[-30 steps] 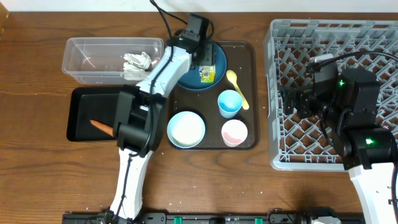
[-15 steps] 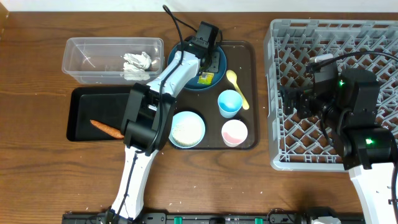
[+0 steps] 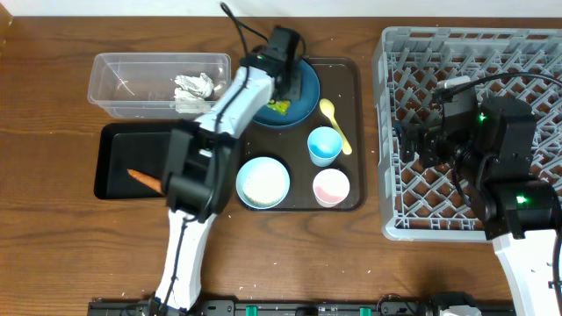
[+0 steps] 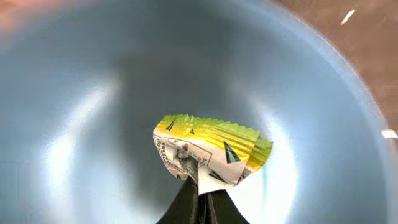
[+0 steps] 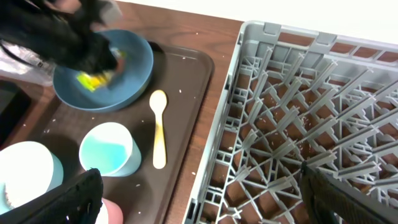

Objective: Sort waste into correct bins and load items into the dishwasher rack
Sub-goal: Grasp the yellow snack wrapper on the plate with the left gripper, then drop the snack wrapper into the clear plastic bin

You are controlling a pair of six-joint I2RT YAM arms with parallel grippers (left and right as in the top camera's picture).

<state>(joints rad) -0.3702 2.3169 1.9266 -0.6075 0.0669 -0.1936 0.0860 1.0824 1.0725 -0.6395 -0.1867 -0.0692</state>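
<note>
Left tool (image 4: 198, 190) clenched on small green-yellow paper scrap (image 4: 211, 146).
Scrap within large dark blue round bowl (image 4: 81, 93); right tool (image 5: 199, 199) released, over grey plastic lattice rack (image 5: 298, 93).

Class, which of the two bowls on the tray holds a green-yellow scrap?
The dark blue bowl, where the left gripper pinches the scrap; the white bowl has none.

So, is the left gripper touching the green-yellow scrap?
Touching. The left wrist view shows the left gripper shut, its tips pinching the scrap at its lower edge.
</note>
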